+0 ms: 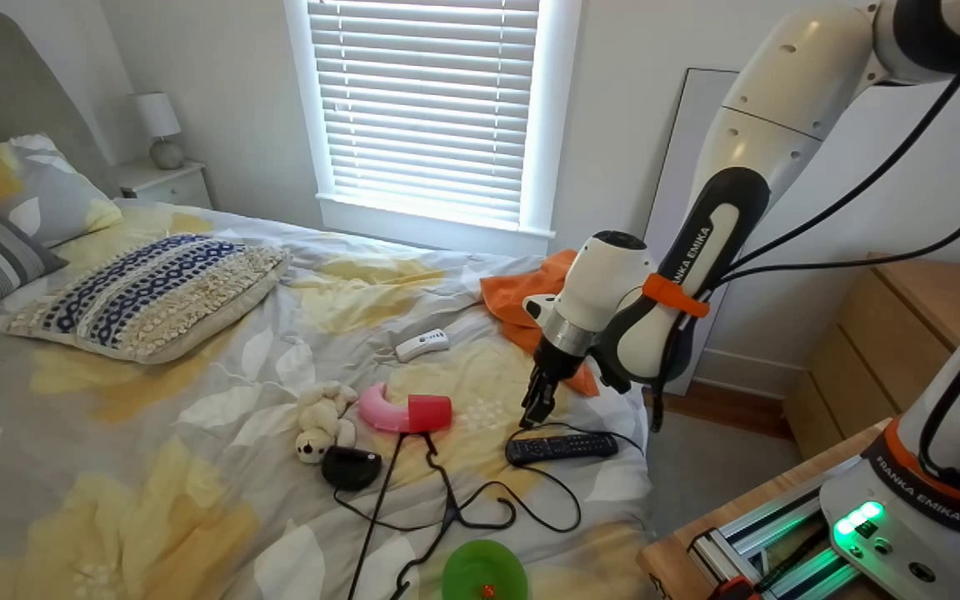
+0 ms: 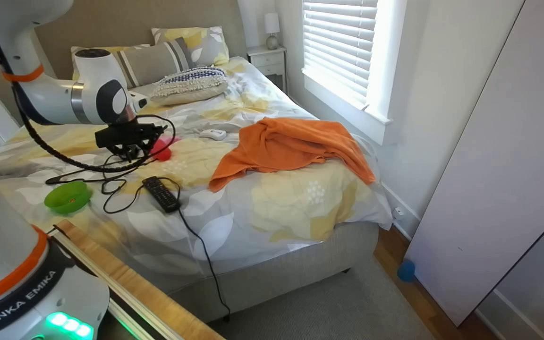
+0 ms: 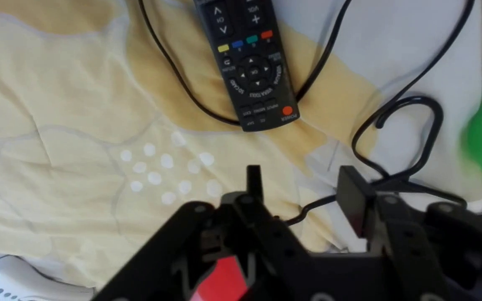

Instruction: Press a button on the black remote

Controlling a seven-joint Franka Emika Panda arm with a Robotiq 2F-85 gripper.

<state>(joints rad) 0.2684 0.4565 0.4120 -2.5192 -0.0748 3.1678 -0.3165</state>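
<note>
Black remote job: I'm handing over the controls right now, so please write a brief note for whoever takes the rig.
Gripper: open, jaws apart, holding nothing; above the bed and clear of the black remote.
Remote: face up, its red power button at the end nearer the gripper in the wrist view; a thin black cable appears to run under it.
Done: gripper near the remote, touching no button; the pictures don't show whether any was pressed.
Left: probably close the jaws, move over the remote and press a button; the task names none in particular.
</note>
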